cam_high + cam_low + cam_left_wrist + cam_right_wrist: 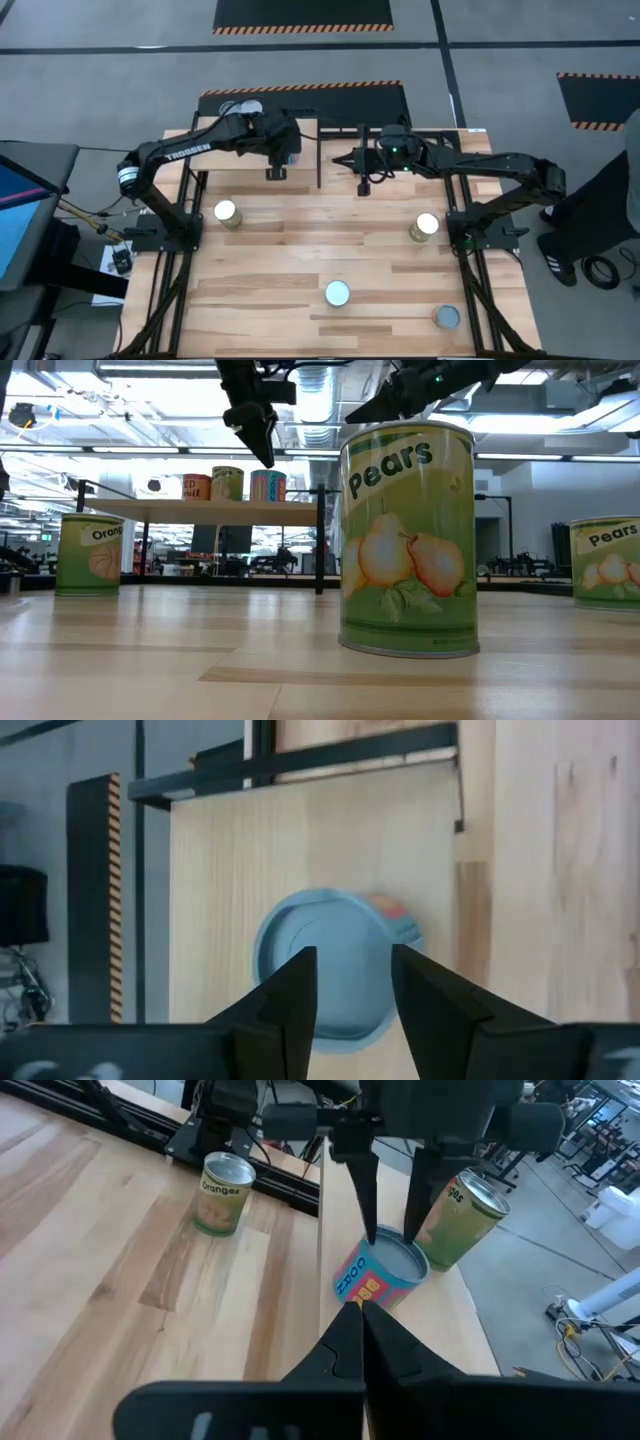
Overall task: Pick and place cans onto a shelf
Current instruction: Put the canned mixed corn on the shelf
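Pale plywood, that's the shelf at the far edge of the table, and the left gripper hangs right above it, fingers spread apart and released, over the blue-lidded can without gripping it. From the left wrist view the same blue lid sits behind the two dark fingers, reaching past them on either side. Just beside it stands a green-labelled can, close to the shelf's outer edge, with plenty of spare room beside the pair. The low view shows three cans up there in a row.

The right gripper hovers near the shelf's front edge, fingers clenched tight with nothing between them.

Down on the planked tabletop there is plenty of open wood. An Oranges can stands by the left arm's base, a Pears can by the right one, another Pears can near the front middle, and a fourth at the front right corner, all well apart. Grey floor with striped black mats surrounds the table.
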Tool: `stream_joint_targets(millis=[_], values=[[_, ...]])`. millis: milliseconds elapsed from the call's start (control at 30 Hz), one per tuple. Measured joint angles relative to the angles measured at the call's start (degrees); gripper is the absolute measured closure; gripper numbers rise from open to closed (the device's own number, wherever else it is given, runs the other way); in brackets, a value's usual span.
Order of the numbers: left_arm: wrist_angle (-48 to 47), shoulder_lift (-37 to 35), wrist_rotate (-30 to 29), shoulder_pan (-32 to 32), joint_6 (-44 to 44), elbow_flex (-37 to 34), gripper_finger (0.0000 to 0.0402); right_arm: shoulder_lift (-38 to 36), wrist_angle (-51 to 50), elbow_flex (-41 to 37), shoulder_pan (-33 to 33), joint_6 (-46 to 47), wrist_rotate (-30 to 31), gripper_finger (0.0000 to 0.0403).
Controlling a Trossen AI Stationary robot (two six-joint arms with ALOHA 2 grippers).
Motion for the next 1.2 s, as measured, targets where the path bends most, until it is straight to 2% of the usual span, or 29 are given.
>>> stream_joint_targets(millis=[133, 333, 500, 900, 1200], values=[[-0.3, 0.0, 1.4, 0.8, 0.1, 0.0, 0.0280, 0.0, -0.3, 0.0, -0.2, -0.7, 0.0, 0.0396], [-1.1, 0.0, 7.0, 1.9, 0.6, 0.0, 0.0287, 0.0, -0.3, 0.0, -0.2, -0.8, 0.0, 0.0396], [-0.2, 0.0, 4.6, 2.1, 1.6, 0.0, 0.0294, 0.0, -0.3, 0.0, -0.2, -0.8, 0.0, 0.0396], [-0.2, -0.1, 7.0, 2.9, 1.1, -0.7, 0.0294, 0.0, -0.3, 0.0, 0.1, -0.6, 0.0, 0.0396], [-0.9, -0.1, 5.4, 2.9, 2.4, 0.3, 0.0294, 0.0, -0.3, 0.0, 0.0, -0.8, 0.0, 0.0394]])
